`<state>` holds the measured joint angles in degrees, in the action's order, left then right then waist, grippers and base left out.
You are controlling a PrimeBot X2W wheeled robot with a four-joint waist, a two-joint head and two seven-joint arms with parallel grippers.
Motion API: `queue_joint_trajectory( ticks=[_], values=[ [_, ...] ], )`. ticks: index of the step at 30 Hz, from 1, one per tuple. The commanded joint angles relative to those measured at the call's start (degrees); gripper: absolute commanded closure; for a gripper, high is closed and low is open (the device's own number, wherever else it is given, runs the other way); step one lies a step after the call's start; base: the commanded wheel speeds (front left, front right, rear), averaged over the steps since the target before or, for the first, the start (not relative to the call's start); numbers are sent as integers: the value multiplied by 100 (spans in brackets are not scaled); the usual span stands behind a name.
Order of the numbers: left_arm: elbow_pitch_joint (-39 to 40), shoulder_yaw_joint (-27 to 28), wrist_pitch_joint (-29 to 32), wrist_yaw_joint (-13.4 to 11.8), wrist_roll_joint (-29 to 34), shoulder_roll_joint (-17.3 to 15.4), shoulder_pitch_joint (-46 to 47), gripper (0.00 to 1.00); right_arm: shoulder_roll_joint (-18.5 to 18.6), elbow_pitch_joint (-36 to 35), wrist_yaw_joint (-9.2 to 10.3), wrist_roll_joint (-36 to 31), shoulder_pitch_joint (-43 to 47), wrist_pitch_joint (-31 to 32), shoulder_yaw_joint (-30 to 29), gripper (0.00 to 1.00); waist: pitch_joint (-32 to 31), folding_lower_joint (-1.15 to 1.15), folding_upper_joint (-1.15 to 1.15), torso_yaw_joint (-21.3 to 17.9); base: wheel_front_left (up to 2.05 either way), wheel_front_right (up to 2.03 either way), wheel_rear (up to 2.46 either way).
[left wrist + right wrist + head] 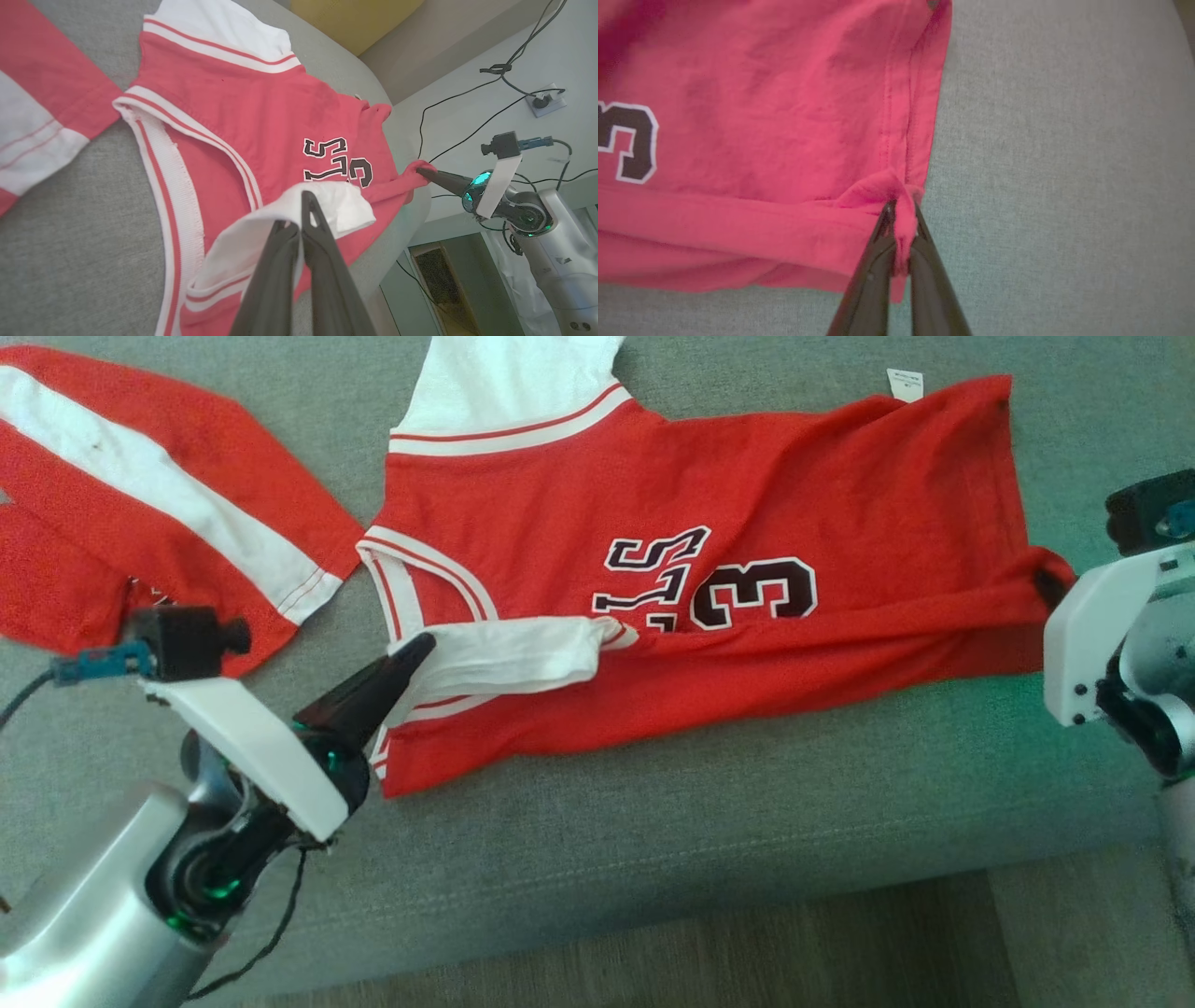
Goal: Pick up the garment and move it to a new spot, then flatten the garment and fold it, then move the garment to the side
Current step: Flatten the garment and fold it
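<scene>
**both grippers on the near edge, jersey lying left to right**

the red jersey (560,504) is spread on the grey cushion (653,821), its long axis running left to right: collar and sleeves at the left, hem at the right, the number 3 (756,588) facing up. the near long edge is already turned over onto the chest in a narrow band.

the left gripper (418,646) is clenched on the white sleeve (523,653) at the near left. the right gripper (899,212) is pinched shut on the hem corner (889,186) at the near right. the whole length of the jersey lies between them.

so the cloth to be covered lies on the far side of both grippers. the fold looks half made, and the next move likely calls for both grippers to open and let go of the near edge.

a second red-and-white garment (140,504) lies at the far left, apart from the jersey.
</scene>
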<state>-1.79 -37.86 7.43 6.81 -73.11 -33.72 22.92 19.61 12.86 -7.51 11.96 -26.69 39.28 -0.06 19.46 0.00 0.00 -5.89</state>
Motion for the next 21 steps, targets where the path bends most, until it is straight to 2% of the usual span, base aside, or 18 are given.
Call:
queue_joint_trajectory(
  ticks=[1,2,3,8,16,19,21],
  values=[
    [89,248,-59,-7,72,-122,295,69,5,-168,2,-75,-163,-154,-14,0,-5,0,0,5,0,0,0],
    [39,235,-78,-16,105,-96,312,41,-29,-129,2,-96,-188,-246,-56,0,-11,0,0,10,0,0,0],
    [-13,232,-113,-38,138,-66,325,2,-50,-95,2,-120,-204,-329,-69,0,-21,0,0,18,0,0,0],
    [-266,372,-558,-204,294,155,371,0,-137,47,2,-195,-238,-741,-180,0,-132,0,0,62,0,0,0],
    [-550,946,-2028,-532,606,756,151,0,-510,-187,2,-338,17,-1892,-418,0,-505,0,0,104,0,0,0],
    [-548,1322,-2231,-704,1272,1104,-145,0,-776,-527,2,-421,428,-2606,-409,0,-733,0,0,113,0,0,0],
    [-419,1783,-2238,-743,1780,1440,-383,0,-914,-676,2,-529,677,-2932,-411,0,-830,0,0,106,0,0,0]
  ],
)
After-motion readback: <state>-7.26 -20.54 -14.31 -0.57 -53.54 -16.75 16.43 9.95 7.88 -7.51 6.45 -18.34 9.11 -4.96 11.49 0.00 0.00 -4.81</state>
